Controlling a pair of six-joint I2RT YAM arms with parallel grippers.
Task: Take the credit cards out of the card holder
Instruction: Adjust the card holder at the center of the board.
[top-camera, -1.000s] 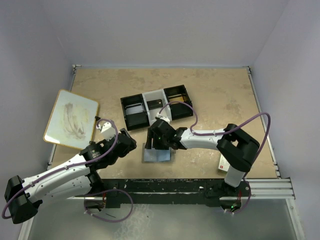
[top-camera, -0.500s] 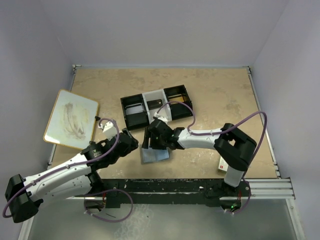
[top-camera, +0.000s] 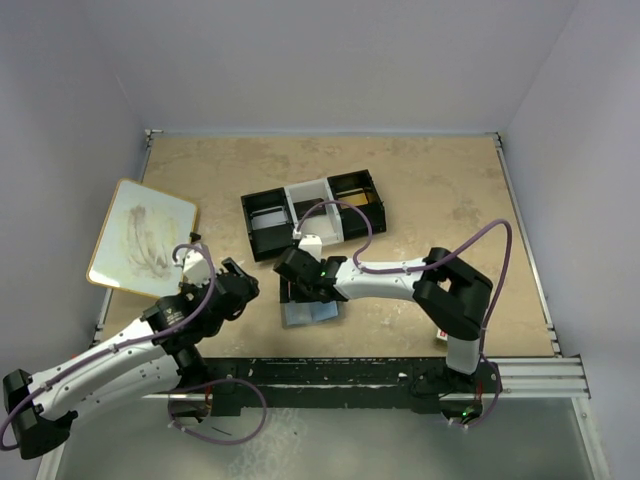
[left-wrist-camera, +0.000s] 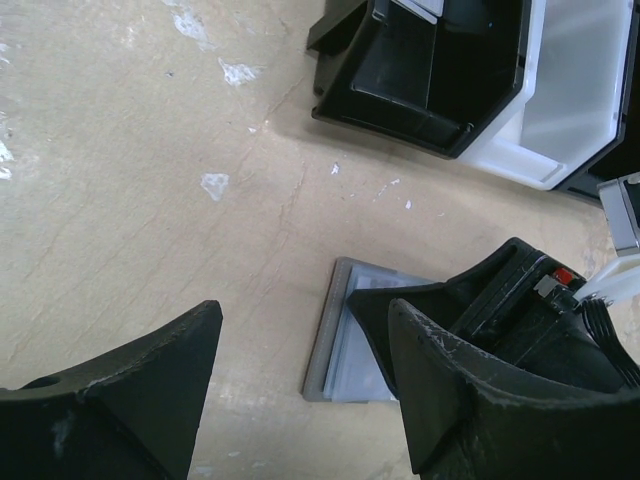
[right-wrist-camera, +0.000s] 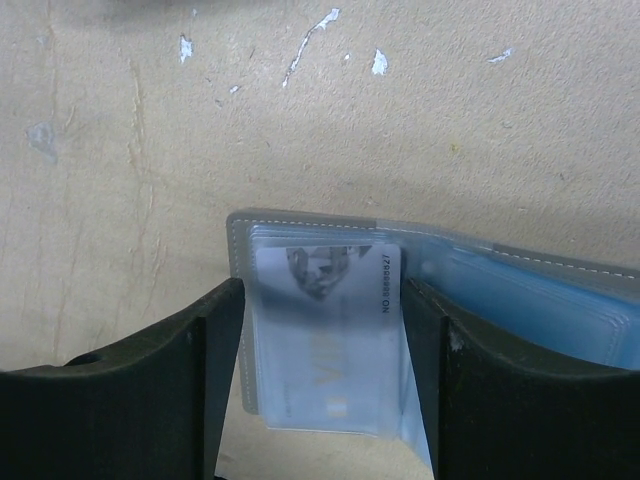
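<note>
The grey card holder (top-camera: 308, 313) lies open on the table, near the front and in the middle. It also shows in the left wrist view (left-wrist-camera: 330, 335). In the right wrist view its grey border (right-wrist-camera: 300, 222) frames clear sleeves. A white credit card (right-wrist-camera: 325, 340) with a printed number sits in the left sleeve. My right gripper (top-camera: 300, 288) is down over the holder. Its jaws (right-wrist-camera: 322, 400) stand against both long edges of that card. My left gripper (top-camera: 238, 281) is open and empty just left of the holder, which shows between its fingers (left-wrist-camera: 305, 315).
A black-and-white three-compartment tray (top-camera: 313, 212) stands just behind the holder, also in the left wrist view (left-wrist-camera: 450, 90). A white board (top-camera: 143, 237) lies at the far left. A white-and-red box (top-camera: 441, 337) peeks out behind the right arm's base.
My right gripper turned a little, and the card holder shifted very slightly with it. My left arm drew back to the left, away from the holder.
</note>
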